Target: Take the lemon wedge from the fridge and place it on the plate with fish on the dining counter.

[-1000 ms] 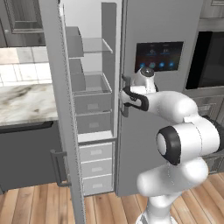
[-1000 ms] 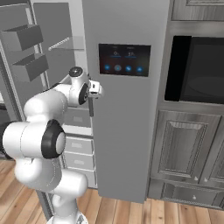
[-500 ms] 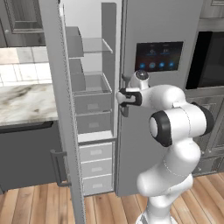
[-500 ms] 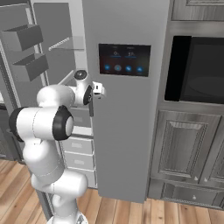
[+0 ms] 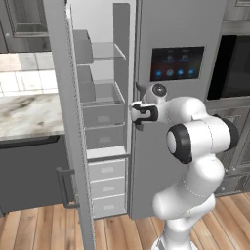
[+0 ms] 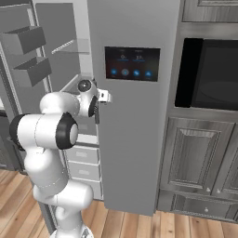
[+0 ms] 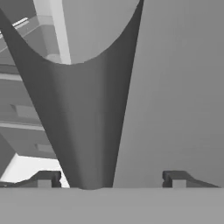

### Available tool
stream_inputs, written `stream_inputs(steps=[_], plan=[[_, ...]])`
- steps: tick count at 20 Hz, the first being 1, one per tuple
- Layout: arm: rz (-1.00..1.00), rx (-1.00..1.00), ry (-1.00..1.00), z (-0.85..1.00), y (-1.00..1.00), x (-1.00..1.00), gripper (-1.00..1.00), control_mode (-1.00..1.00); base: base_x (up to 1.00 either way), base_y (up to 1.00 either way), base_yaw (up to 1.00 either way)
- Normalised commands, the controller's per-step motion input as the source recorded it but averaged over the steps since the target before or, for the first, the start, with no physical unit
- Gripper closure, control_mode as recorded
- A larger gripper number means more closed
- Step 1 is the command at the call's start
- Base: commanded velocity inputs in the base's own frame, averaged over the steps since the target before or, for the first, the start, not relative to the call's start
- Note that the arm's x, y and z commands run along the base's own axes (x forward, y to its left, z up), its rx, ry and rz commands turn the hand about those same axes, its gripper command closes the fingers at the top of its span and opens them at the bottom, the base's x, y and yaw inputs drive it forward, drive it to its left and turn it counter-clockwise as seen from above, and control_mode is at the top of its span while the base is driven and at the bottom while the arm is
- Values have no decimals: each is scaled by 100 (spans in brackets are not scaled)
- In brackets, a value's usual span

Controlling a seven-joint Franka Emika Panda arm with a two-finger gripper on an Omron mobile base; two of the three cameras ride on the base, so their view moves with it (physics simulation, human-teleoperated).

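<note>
A tall matte grey side-by-side fridge point(image 5: 180, 29) stood in a rendered kitchen, its left door point(image 5: 66, 122) swung wide open toward the viewer and its right door shut. On the shut door sat a dark dispenser panel point(image 5: 177, 63) with small blue lights. Inside the open left half were glass shelves point(image 5: 107, 50), grey bins in the middle point(image 5: 102, 113) and pale drawers point(image 5: 107, 188) stacked at the bottom. The open door carried grey door bins point(image 6: 24, 41), seen from the right base camera. A white arm with dark joints reached up from the wooden floor point(image 5: 29, 229), and its gripper point(image 5: 138, 113) sat at the left edge of the shut door, at mid height, right beside the open compartment. In the hand camera a thick grey vertical bar handle point(image 7: 89, 131) rose between the two dark fingertips point(image 7: 175, 179), which stood wide apart on either side of it; whether they touched it could not be told. The lemon wedge could not be made out on any shelf. To the left of the fridge lay a marble worktop point(image 5: 27, 114) backed by white tiles, and to the right stood dark panelled cabinets point(image 6: 195, 158) with a black oven window point(image 6: 211, 74).
</note>
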Motion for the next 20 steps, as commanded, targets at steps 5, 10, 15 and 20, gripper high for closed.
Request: stream_inputs(steps=[5, 10, 15, 20], plan=[[0, 0, 4, -1, 3, 20, 100, -100, 0, 0, 0], [0, -1, 4, 0, 0, 2, 100, -100, 0, 0, 0], [-10, 0, -10, 18, -29, -58, 100, -100, 0, 0, 0], [-19, 0, -17, 19, -81, -100, 100, -100, 0, 0, 0]])
